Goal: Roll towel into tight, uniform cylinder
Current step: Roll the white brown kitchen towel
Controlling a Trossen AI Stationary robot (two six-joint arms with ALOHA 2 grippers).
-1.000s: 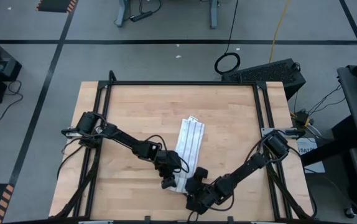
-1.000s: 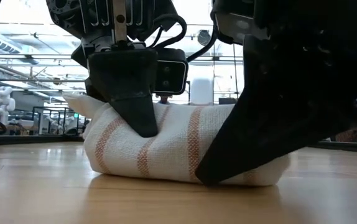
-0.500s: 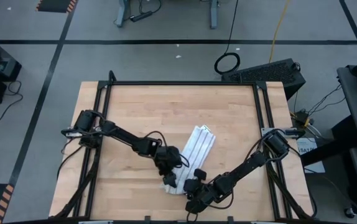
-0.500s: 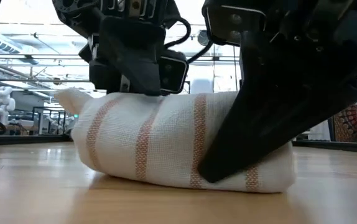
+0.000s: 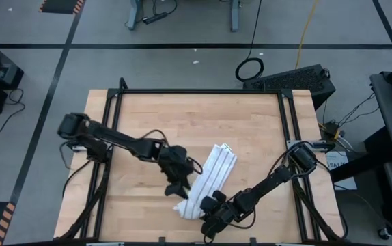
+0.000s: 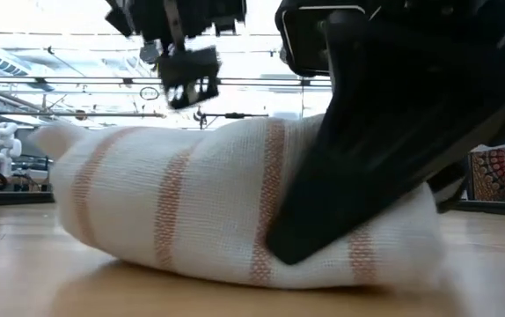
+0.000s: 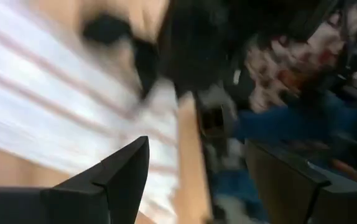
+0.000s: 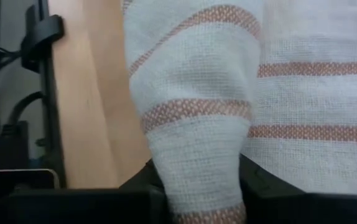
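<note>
The white towel (image 5: 210,174) with thin reddish stripes lies as a folded strip slanting across the wooden table (image 5: 148,116). Its bulky near end (image 6: 217,211) rests on the wood. My right gripper (image 5: 206,205) is at that near end and shut on the cloth (image 8: 197,124). In the low view its dark finger (image 6: 349,176) stands in front of the towel. My left gripper (image 5: 175,188) hangs open above the towel's left side, clear of it (image 6: 186,75). Its wrist view is blurred and shows the towel (image 7: 41,106) beyond the spread fingers. My right gripper pinches a bunched, rounded fold of the towel's near end (image 8: 197,168) between its two fingers. The fingers come slanting down from the table's near right. How many layers are in the fold does not show. The end stays on the table and the rest lies flat beyond.
The table's black frame rail (image 8: 48,31) runs along the near edge close to my right gripper. Bare wood lies to the left of the towel and toward the far edge (image 5: 182,109).
My left gripper has lifted off the towel and risen. My right gripper has stayed at the near end and rolled its wrist. The towel has turned about: its far end has swung right, its near end has shifted left and bulked up.
</note>
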